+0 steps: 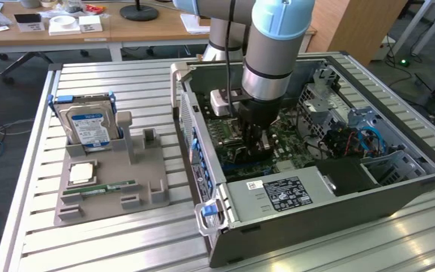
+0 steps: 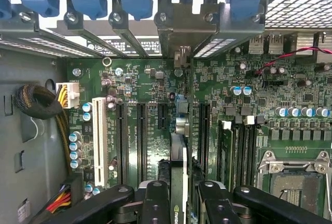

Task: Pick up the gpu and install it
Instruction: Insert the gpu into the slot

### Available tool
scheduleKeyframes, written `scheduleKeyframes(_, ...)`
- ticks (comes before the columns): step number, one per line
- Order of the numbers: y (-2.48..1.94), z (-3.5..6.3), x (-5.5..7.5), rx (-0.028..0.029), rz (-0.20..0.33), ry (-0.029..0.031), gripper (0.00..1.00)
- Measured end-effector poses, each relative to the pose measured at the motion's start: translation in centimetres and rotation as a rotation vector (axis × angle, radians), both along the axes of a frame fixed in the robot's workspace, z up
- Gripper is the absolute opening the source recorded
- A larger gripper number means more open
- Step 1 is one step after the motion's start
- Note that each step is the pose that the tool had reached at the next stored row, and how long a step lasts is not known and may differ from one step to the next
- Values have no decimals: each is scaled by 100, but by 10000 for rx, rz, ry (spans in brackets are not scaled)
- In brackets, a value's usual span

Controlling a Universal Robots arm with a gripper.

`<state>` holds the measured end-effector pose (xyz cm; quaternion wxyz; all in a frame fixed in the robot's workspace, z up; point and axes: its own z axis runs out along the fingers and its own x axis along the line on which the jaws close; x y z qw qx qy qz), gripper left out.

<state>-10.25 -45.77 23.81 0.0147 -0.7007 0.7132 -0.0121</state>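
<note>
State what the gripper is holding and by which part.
The thin, flat black gpu card, pinched by the gripper across its two flat faces at its upper edge, edge-on above the green motherboard.

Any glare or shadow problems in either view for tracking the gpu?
Exterior view: glare on the table slats toward the exterior view's right. The arm shades the case interior around the gripper. Wrist view: rear slot openings are blown white by backlight, the motherboard is evenly lit, and the gpu, gripped edge-on, reads dark between dark fingers.
</note>
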Motion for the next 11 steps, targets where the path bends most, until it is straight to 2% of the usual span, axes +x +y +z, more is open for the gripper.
scheduleKeyframes(11,1,-5,-4,13,-7,2,27)
